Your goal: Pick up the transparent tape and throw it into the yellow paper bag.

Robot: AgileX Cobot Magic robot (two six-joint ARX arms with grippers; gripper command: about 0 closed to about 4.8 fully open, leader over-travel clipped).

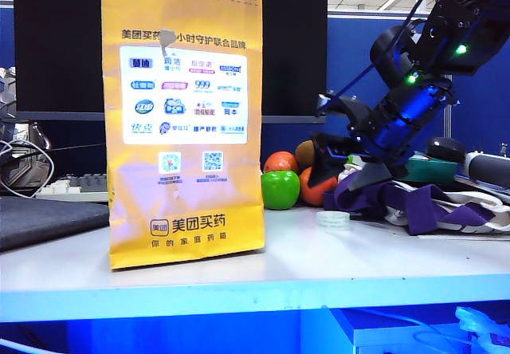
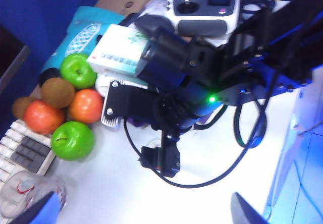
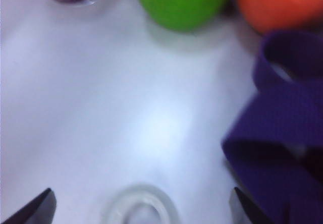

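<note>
Nothing is done yet: the transparent tape [image 1: 333, 219] lies on the surface [image 1: 303, 258] at the yellow paper bag's [image 1: 185, 123] three o'clock, the right claw [image 3: 141, 209] spread wide over it; the left claw [image 2: 146, 211] is wide and empty.

yellow paper bag [image 1: 185, 123]: yellow, black text | transparent tape [image 1: 333, 219]: pale translucent

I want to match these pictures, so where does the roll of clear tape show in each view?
Exterior view: transparent tape on the white table, right of the yellow paper bag.
Left wrist view: partly visible, beside the right hand fingertips.
Right wrist view: between the open right hand fingertips.
Shared landmark: green apple.
</note>
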